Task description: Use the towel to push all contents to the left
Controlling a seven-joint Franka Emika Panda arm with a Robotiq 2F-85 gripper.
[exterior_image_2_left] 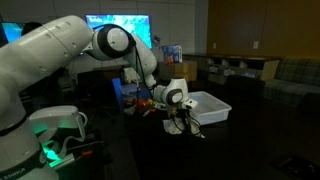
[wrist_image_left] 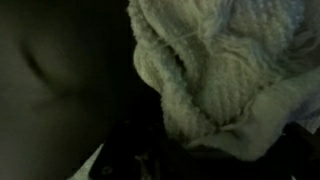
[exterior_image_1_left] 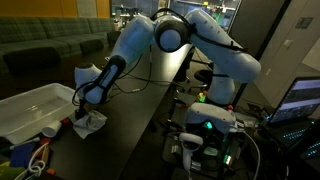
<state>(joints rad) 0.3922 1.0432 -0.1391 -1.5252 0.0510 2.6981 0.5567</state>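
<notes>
Pretty dim room: a long dark table (exterior_image_1_left: 140, 118) with a white bin (exterior_image_1_left: 30, 105) at one end and a green couch (exterior_image_1_left: 50, 40) behind. The tool (exterior_image_1_left: 88, 112) is clamped on the towel (exterior_image_1_left: 93, 125), which lies bunched right under it, just beside the bin.

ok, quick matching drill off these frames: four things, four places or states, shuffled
Things:
1. towel
2. bin
3. screen
4. robot base

Places or states:
A. glowing green
B. white, open on top, next to the towel
C. bunched up close, fills much of the wrist view
D. lit blue, at the back of the room

Pairs: 1-C, 2-B, 3-D, 4-A
</notes>
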